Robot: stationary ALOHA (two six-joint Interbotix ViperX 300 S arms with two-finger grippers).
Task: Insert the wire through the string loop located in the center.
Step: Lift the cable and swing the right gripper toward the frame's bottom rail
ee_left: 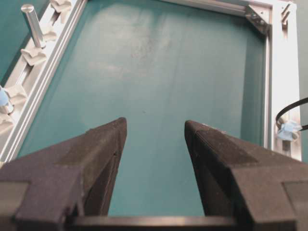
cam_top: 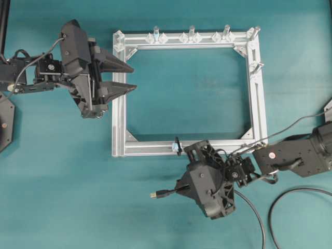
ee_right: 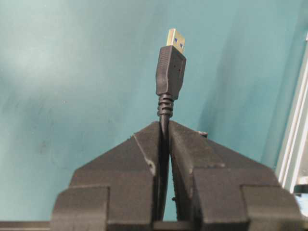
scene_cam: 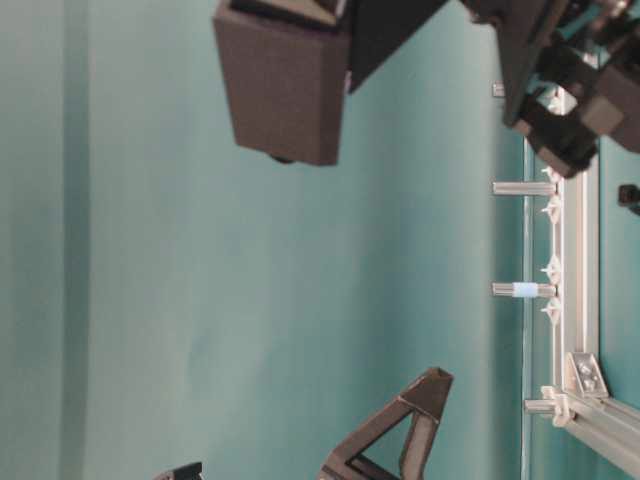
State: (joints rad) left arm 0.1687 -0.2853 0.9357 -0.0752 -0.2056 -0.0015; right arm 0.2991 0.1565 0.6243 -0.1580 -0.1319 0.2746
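Note:
The wire's black plug (ee_right: 171,72) with its brass-and-silver tip points away from my right gripper (ee_right: 163,125), which is shut on the cable just behind the plug. From overhead the wire tip (cam_top: 154,194) sticks out left of the right gripper (cam_top: 179,190), below the frame's near bar. The string loop (cam_top: 177,143) stands on that bar, just above and right of the tip; the wire is not through it. My left gripper (cam_top: 134,78) is open and empty over the frame's left bar. In the left wrist view the string loop (ee_left: 290,111) shows at the far right, beyond the open left gripper (ee_left: 155,122).
A rectangular aluminium frame (cam_top: 258,104) lies on the teal table. Upright silver pegs (cam_top: 191,32) line its far bar and right bar. The wire (cam_top: 255,210) trails off behind the right gripper. A second black cable (cam_top: 274,218) curves at the lower right.

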